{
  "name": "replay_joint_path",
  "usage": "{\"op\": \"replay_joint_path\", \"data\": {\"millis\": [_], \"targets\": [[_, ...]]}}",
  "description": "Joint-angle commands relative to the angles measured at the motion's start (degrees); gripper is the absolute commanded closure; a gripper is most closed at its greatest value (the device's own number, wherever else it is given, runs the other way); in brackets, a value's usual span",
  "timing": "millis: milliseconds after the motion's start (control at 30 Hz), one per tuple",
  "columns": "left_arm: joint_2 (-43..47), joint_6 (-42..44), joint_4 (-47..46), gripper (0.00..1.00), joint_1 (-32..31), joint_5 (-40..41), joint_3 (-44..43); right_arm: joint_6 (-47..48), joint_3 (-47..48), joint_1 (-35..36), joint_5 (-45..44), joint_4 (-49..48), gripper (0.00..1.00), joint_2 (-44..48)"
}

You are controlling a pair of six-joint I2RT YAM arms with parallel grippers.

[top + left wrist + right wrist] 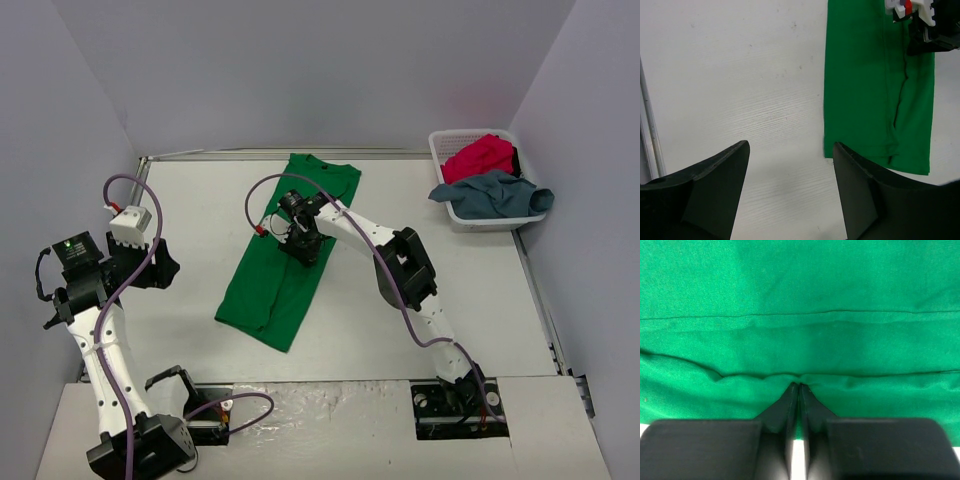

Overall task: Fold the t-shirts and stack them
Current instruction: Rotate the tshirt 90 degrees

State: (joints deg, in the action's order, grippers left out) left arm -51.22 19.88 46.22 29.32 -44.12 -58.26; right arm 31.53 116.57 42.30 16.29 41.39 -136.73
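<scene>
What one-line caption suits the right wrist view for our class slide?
Right gripper, jaws shut, pinching a fold of the bright green cloth t-shirt.

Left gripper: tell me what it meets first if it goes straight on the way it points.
The left gripper would most likely meet bare table first, with the green t-shirt lying just beside that line; depth is unclear.

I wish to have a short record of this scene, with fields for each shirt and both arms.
green t-shirt: folded lengthwise, flat on the table
red t-shirt: in the basket
grey-blue t-shirt: in the basket, draped over its rim
left fingers: open, above bare table beside the green t-shirt
right fingers: closed on a fold of the green t-shirt
</scene>
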Motion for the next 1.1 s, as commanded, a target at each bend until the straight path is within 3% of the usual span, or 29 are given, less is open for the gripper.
{"op": "replay_joint_path", "data": {"millis": [0,33,200,900,1067], "targets": [[1.04,-0.02,-0.43,0.34,0.47,-1.41,-0.01,0.46,2.25,-0.47,-1.53,2.21,0.88,1.46],[1.04,-0.1,-0.43,0.34,0.47,-1.41,-0.01,0.46,2.25,-0.56,-1.7,2.21,0.83,1.38],[1.04,-0.02,-0.34,0.34,0.47,-1.41,-0.01,0.55,2.52,-0.47,-2.41,2.21,0.77,0.32],[1.04,-0.02,-0.51,0.33,0.47,-1.41,0.16,0.81,4.28,-0.47,-1.35,2.38,0.73,-2.49],[0.95,-0.02,-0.51,0.33,0.47,-1.32,0.08,1.17,4.98,-0.56,-1.53,2.47,0.68,-3.28]]}}
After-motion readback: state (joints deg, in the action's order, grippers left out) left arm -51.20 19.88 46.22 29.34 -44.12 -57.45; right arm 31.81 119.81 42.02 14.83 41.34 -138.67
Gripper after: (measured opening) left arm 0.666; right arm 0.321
